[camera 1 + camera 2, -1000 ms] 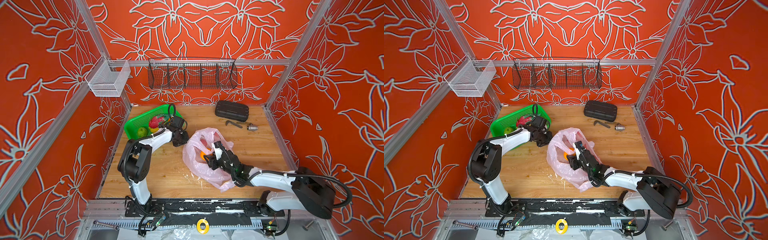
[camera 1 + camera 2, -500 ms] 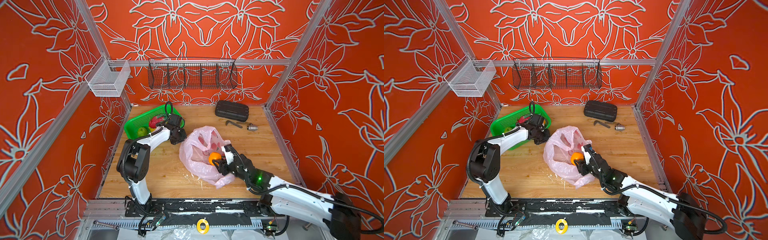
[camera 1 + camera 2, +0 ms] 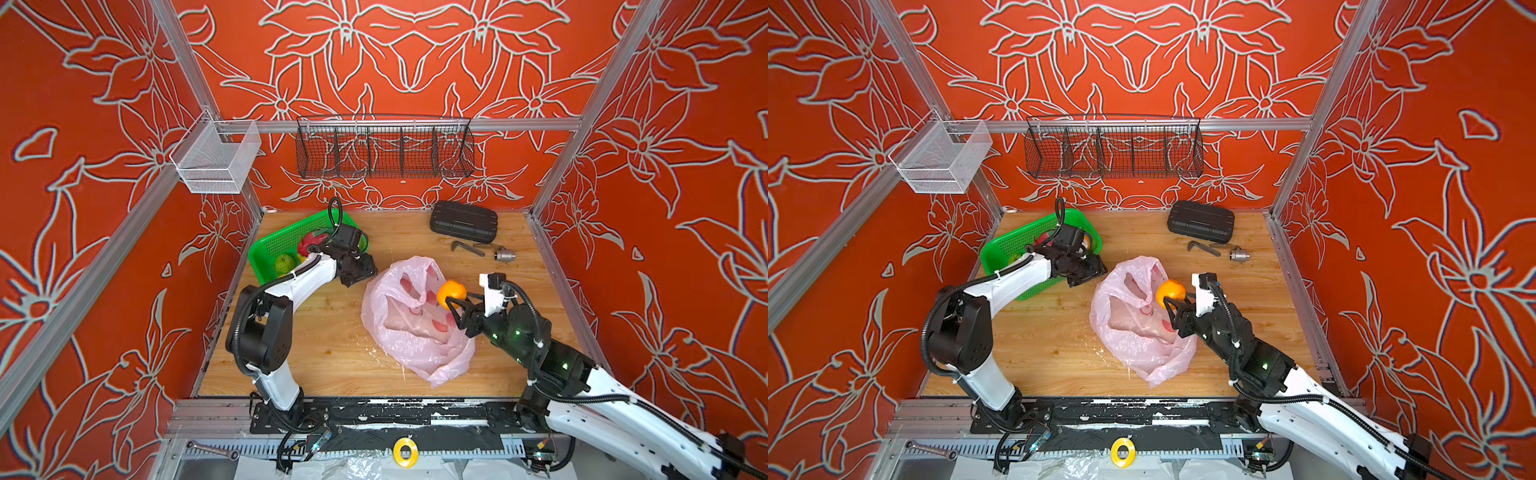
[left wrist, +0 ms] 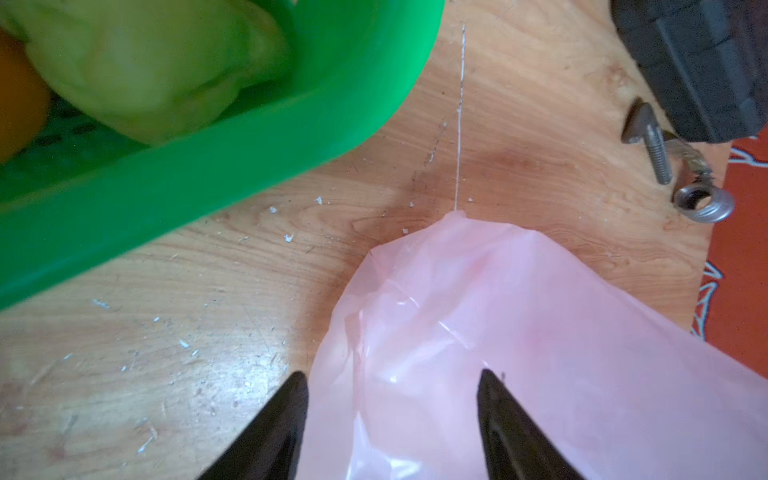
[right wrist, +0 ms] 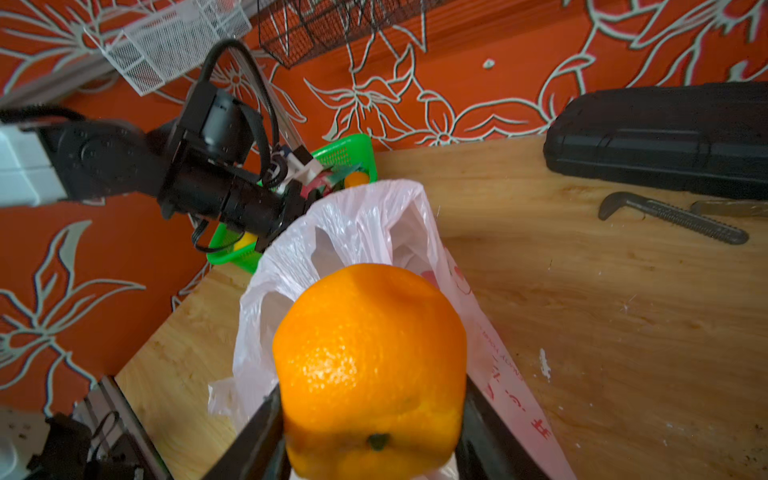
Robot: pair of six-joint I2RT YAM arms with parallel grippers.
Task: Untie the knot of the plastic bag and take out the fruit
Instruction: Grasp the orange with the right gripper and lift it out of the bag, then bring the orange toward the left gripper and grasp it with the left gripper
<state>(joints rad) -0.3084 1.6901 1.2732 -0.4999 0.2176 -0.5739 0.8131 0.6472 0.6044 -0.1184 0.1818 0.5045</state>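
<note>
My right gripper [image 3: 457, 305] has drawn back out of the plastic bag [image 3: 407, 332] with the orange [image 3: 452, 292] clamped between its jaws. A second ago the orange sat down inside the pink film; now it hangs clear above the bag's right edge. My left gripper [image 4: 390, 374], pinched shut at the bag's rim until a moment ago, has sprung apart. The film lies between its spread jaws, though I can't quite tell whether it touches them. The bag has slumped wider across the table [image 3: 332, 353].
</note>
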